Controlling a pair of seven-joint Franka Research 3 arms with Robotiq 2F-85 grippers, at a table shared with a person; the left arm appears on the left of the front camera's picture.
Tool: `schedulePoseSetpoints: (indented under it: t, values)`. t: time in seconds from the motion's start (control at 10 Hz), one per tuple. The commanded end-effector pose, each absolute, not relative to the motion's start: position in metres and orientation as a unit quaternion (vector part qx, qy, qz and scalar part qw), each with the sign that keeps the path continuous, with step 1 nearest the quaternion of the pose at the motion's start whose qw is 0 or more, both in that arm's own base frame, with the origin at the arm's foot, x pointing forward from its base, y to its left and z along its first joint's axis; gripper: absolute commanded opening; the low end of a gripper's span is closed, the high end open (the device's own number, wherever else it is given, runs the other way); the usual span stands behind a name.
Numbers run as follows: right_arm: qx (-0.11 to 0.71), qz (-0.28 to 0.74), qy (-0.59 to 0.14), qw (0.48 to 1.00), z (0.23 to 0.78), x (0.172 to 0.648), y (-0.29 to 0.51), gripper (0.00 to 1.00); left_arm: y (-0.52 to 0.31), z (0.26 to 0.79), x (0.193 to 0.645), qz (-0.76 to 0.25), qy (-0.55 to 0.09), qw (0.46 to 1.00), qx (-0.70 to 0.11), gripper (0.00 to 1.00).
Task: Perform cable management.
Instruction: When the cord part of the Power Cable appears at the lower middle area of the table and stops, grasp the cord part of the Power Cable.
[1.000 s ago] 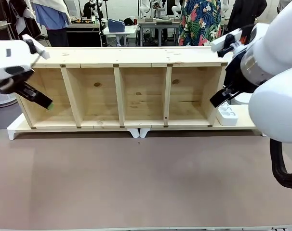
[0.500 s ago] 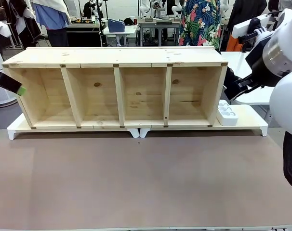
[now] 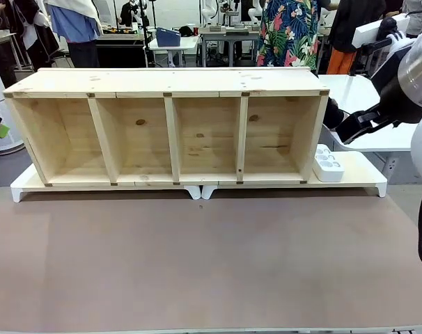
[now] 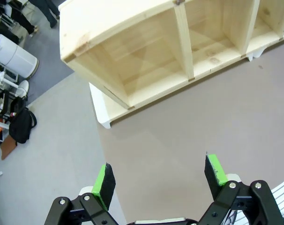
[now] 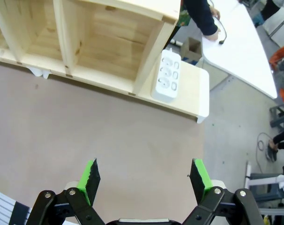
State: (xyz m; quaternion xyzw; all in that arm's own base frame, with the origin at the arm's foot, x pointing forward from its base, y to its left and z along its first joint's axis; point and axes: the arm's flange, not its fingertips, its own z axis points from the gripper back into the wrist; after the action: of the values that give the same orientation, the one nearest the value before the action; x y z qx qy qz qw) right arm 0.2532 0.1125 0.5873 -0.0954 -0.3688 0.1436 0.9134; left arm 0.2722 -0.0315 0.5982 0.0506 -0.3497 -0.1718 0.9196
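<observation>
Opening stage by the look of it, no grasp made yet. Hanging high over the brown table mat (image 4: 189, 122) with the left gripper (image 4: 159, 176), green pads spread wide and empty, looking down at the left end of the wooden shelf (image 4: 146, 51). Same story with the right gripper (image 5: 144, 177): wide apart, holding nothing, raised above the mat with the white power strip (image 5: 168, 77) ahead, just beside the shelf's right end. As for the cable (image 5: 220, 36), looks to be a thin black cord on the white side table (image 5: 240, 51), right at the person's hand (image 5: 210, 32), well apart from both grippers; too small to be sure of the plug. Next, probably: reaching the right gripper toward that side table or waiting for a handover, then closing on the cord clear of the hand, before routing it toward shelf and strip.
</observation>
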Motion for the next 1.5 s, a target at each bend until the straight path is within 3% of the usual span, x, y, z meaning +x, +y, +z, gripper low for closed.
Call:
schedulePoseSetpoints:
  t: [0.0,0.2,0.3,0.4,1.4]
  values:
    - [-0.091,0.142,-0.374,0.912,0.501,0.212,0.086,1.0,-0.024,0.486,0.217,-0.166,-0.342,0.922,0.077,1.0]
    - [-0.089,0.146,-0.377,0.91,0.499,0.211,0.086,1.0,-0.025,0.483,0.217,-0.158,-0.332,0.926,0.085,1.0]
    - [-0.09,0.156,-0.37,0.912,0.497,0.212,0.086,1.0,-0.032,0.594,0.271,-0.172,-0.336,0.925,0.056,1.0]
    - [-0.095,0.146,-0.373,0.912,0.589,0.25,0.114,1.0,-0.032,0.594,0.271,-0.172,-0.336,0.925,0.056,1.0]
    - [-0.095,0.146,-0.373,0.912,0.589,0.25,0.114,1.0,-0.032,0.594,0.271,-0.172,-0.336,0.925,0.056,1.0]
